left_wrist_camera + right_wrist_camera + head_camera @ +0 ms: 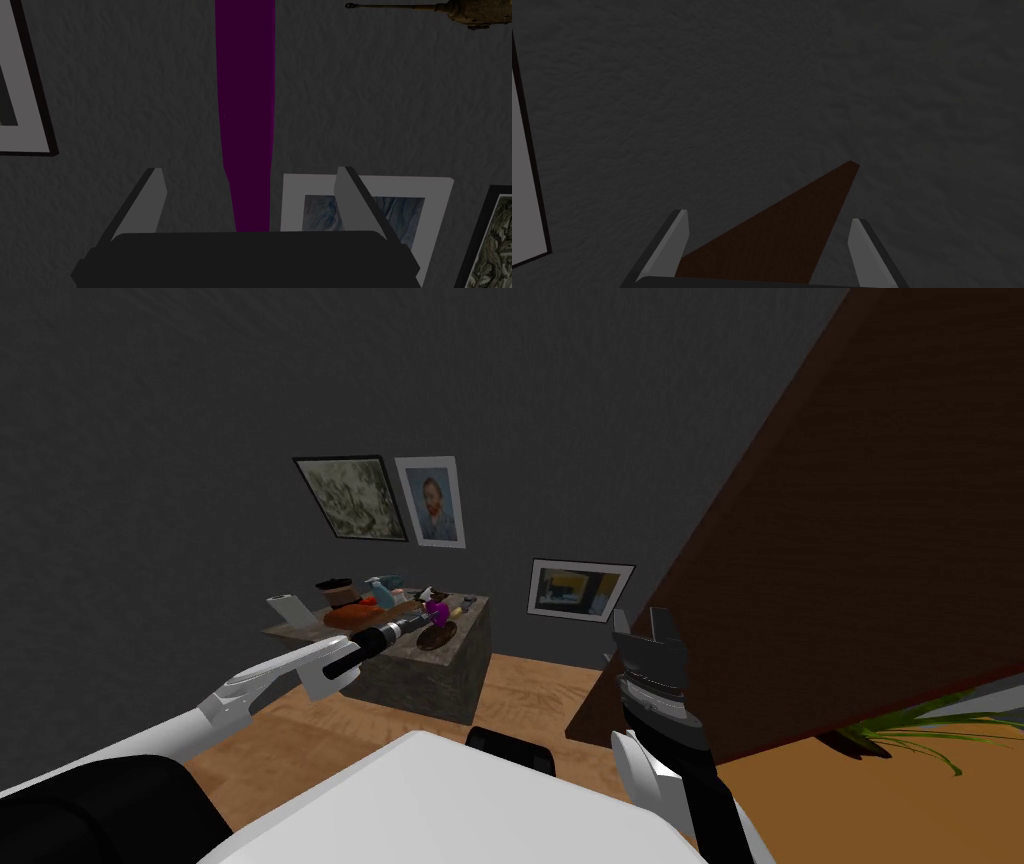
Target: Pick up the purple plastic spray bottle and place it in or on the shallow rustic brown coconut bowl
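Dark grey wall (200, 408) stood behind a crowded stone table (440, 673). Left gripper (250, 171) was spread wide, with the purple spray bottle (245, 100) between its fingers, touching neither. Brown bowl (436, 637) sat at the bottle's 6 o'clock, near the table's front edge. Right gripper (769, 217), wide too, hung at the table's 3 o'clock beside a brown panel (850, 538), with bare wood floor (520, 688) between.

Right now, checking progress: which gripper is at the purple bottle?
The left gripper: the bottle sits between its open fingers; the right gripper holds nothing.
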